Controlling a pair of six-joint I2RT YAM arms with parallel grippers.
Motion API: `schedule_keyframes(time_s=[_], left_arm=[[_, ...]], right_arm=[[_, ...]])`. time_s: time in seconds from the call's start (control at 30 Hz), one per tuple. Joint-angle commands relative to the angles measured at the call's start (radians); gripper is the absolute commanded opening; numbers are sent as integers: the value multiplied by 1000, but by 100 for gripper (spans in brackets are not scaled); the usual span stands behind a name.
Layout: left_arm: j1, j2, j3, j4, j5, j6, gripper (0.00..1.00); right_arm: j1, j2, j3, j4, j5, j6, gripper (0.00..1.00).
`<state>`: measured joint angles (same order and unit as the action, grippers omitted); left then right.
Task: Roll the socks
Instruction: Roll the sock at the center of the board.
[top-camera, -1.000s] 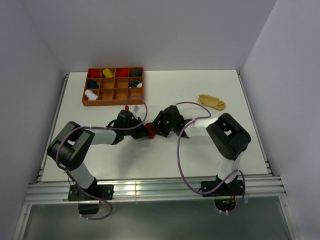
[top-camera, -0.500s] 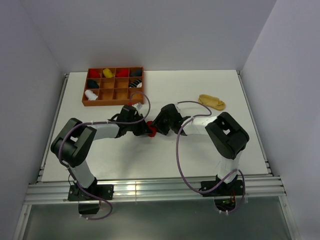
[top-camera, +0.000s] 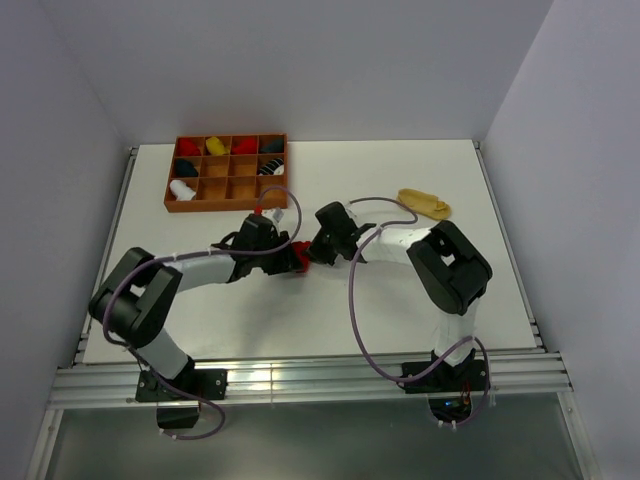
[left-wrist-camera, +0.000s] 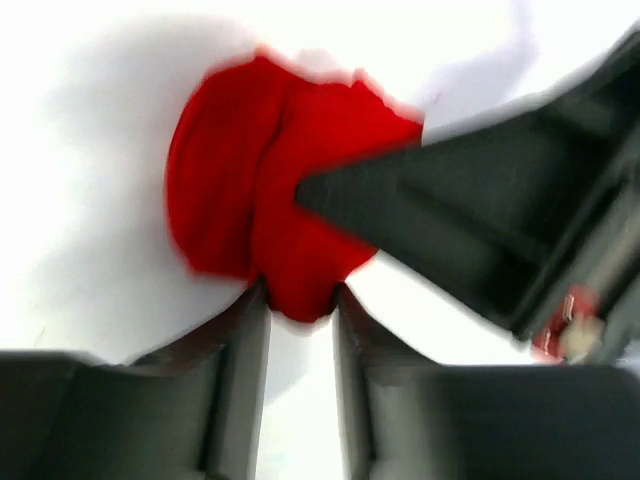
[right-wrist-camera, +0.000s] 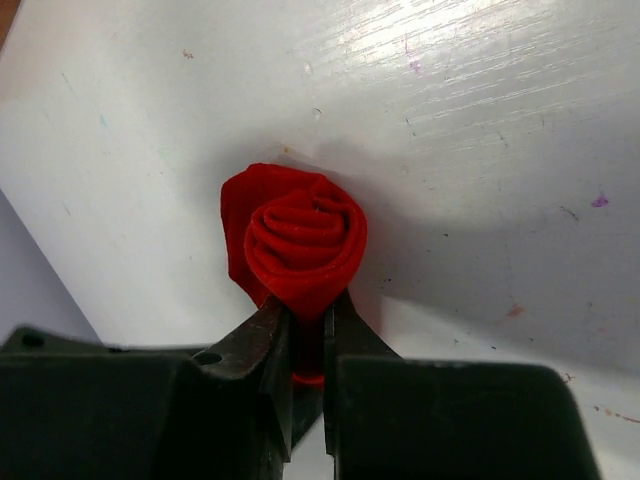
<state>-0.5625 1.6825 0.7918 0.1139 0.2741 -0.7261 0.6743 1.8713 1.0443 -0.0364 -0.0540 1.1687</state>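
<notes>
Bright, even white light; one wrist view smeared.
The overhead view is sharp, with a glare strip along the metal rail (top-camera: 250, 378) at the near edge. The left wrist view is motion-blurred, the red sock (left-wrist-camera: 230, 180) soft-edged. The right wrist view is crisp, the sock's grey shadow falling rightward on the table (right-wrist-camera: 480, 100).

Both arms are extended forward and angled inward, elbows bent outward, so that the left gripper (top-camera: 284, 258) and the right gripper (top-camera: 312, 250) are positioned tip to tip. The right gripper's jaws are pressed nearly together, with a fold of the red rolled sock (right-wrist-camera: 300, 245) pinched between them. The left gripper's jaws are set narrowly apart, tips touching the same sock's edge; a grip cannot be confirmed.
</notes>
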Motion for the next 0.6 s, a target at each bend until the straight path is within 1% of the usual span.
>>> schedule_keyframes(time_s=[0.0, 0.03, 0.07, 0.1, 0.13, 0.17, 0.2, 0.27, 0.3, 0.4, 0.57], left_arm=[[-60, -127, -63, -77, -157, 70, 42], [-74, -179, -69, -76, -240, 77, 46], [-94, -203, -80, -77, -275, 89, 49], [-135, -228, -83, -79, -353, 112, 53], [-160, -271, -88, -76, -404, 125, 54], [-186, -289, -92, -69, -512, 140, 55], [-239, -305, -95, -65, -563, 172, 57], [-292, -334, -109, -20, -698, 209, 59], [-333, -339, -114, -1, -728, 247, 59], [-381, -320, -117, 58, -792, 299, 60], [-428, -222, -86, 105, -852, 381, 60]], right_arm=[[-1, 51, 17, -123, 59, -35, 0], [1, 49, 17, -128, 59, -37, 0], [1, 48, 22, -135, 59, -41, 0], [1, 46, 29, -152, 36, -44, 0], [1, 48, 33, -158, 29, -47, 0], [1, 43, 33, -163, 25, -49, 0], [1, 40, 37, -171, 22, -49, 0], [1, 43, 45, -181, 10, -56, 0], [1, 46, 52, -187, 3, -58, 0], [2, 57, 65, -195, -23, -64, 0], [2, 58, 63, -189, -47, -61, 0]])
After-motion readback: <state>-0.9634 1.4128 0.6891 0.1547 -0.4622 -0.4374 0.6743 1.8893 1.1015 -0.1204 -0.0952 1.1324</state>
